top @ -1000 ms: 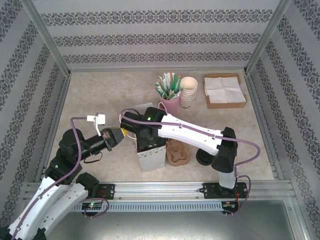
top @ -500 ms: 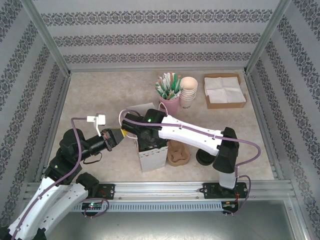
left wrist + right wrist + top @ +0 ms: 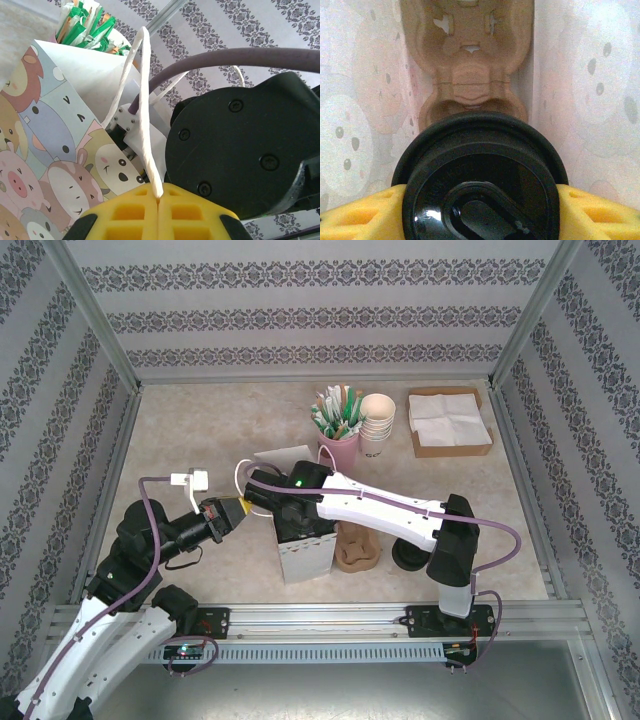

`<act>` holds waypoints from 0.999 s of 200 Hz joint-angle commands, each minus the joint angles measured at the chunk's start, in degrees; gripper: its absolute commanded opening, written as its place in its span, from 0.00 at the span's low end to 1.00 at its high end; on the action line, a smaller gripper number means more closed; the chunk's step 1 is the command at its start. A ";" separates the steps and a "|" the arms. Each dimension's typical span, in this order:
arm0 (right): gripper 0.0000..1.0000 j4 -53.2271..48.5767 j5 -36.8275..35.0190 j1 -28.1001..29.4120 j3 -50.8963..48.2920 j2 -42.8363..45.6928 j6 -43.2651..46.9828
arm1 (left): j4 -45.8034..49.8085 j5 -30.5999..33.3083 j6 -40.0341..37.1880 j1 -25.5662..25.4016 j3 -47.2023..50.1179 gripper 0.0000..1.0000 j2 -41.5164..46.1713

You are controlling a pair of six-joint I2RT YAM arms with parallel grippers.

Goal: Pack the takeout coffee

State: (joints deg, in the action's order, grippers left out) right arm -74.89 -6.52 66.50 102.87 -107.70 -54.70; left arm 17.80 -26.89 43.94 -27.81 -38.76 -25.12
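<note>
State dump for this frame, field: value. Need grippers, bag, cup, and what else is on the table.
left gripper: shut on bag handle
right gripper: inside paper bag, shut on coffee cup with black lid
cup carrier: at bag bottom, below cup
cup status: appears not yet seated in carrier
table: brown tray beside bag, pink holder, cup stack, napkin box

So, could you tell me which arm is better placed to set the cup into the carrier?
Right: the right gripper holds the black-lidded cup inside the paper bag, just above the cup carrier. The left gripper is shut on the bag handle.
</note>
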 commanded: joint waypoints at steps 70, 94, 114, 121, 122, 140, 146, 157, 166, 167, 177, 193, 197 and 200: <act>0.58 1.01 0.46 0.24 -4.22 0.24 0.33 | -2.05 -0.48 -0.31 -0.86 -1.75 0.03 0.60; 0.58 2.24 0.51 0.33 -5.46 1.13 0.21 | -2.04 -0.22 -0.43 -0.86 -1.57 0.03 0.60; 0.58 2.94 0.29 0.41 -5.75 1.82 0.03 | -2.03 -0.16 -0.19 -0.91 -1.39 0.03 0.49; 0.58 3.22 0.24 0.42 -5.81 1.99 0.03 | -2.01 -0.11 -0.13 -0.85 -1.31 0.03 0.47; 0.58 3.28 0.22 0.40 -5.82 2.02 0.08 | -2.00 -0.14 -0.11 -0.84 -1.27 0.03 0.45; 0.57 4.37 -0.29 0.54 -6.01 2.96 -0.02 | -2.13 -0.17 -0.10 -0.87 -1.14 0.03 0.43; 0.58 4.93 -0.48 0.61 -6.21 3.32 -0.14 | -2.16 -0.15 -0.09 -0.84 -1.10 0.03 0.43; 0.58 6.13 -0.87 0.71 -6.74 4.04 0.01 | -2.15 -0.09 -0.05 -0.91 -1.04 0.03 0.34; 0.58 6.98 -0.99 0.67 -7.27 4.40 0.05 | -2.14 -0.17 -0.07 -0.91 -1.05 0.03 0.30; 0.58 7.01 -1.01 0.66 -7.30 4.42 0.08 | -2.15 -0.18 -0.08 -0.88 -1.05 0.03 0.27; 0.58 7.21 -0.98 0.71 -7.74 4.54 0.11 | -2.14 -0.24 0.02 -0.88 -1.12 0.03 0.24; 0.58 7.03 -1.03 0.87 -8.29 4.21 0.25 | -2.16 -0.26 0.05 -0.89 -1.03 0.03 0.25; 0.58 6.77 -1.05 0.84 -8.38 4.10 0.32 | -2.04 -0.26 0.00 -0.92 -1.01 0.03 0.17; 0.58 6.66 -1.10 0.90 -8.39 4.05 0.33 | -2.06 -0.19 0.00 -0.89 -1.02 0.03 0.15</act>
State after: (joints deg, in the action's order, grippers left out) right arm -68.51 -6.76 66.54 95.94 -104.53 -54.48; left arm 17.89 -26.55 43.97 -27.81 -38.76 -25.12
